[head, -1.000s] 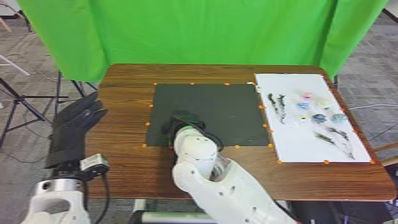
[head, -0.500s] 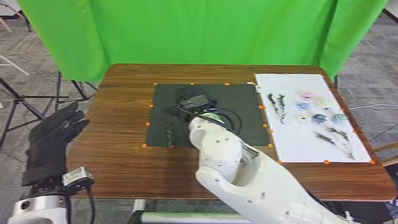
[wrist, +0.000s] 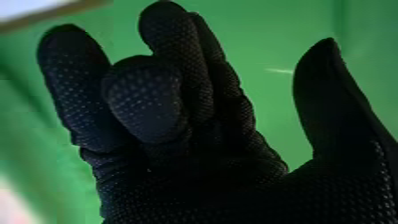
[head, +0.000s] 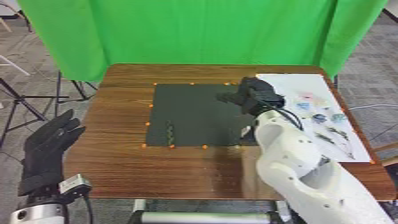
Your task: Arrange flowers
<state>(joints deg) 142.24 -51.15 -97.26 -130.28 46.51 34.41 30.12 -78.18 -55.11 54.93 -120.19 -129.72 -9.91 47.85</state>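
right hand open and holding nothing, above the seam of mat and sheet

in the head view we find the right hand (head: pixel 256 94) over the far right part of the dark mat (head: pixel 200 112), beside the white sheet (head: pixel 293 81) and partly in front of it. its white arm (head: pixel 298 155) rises from the bottom edge, slanting leftward as it goes away from us, bent at its joints, with the wrist in front of the sheet's near-left side. in the right wrist view we see the hand (wrist: pixel 200 172) loosely open: the fingers mostly extended, some bending a little forward, the thumb well apart, nothing in its hold.

on the left part of the mat we see a thin dark green sprig (head: pixel 170 134) lying lengthwise. on the sheet, right of the arm, lie blue flowers (head: pixel 338 118), a pink flower (head: pixel 306 95) and leafy stems (head: pixel 334 133).

at the left edge of the wooden table (head: pixel 115 150) we have the left hand (head: pixel 44 150), raised, its fingers relaxed and leaning toward the table, empty. behind everything hangs a green curtain (head: pixel 213 35).
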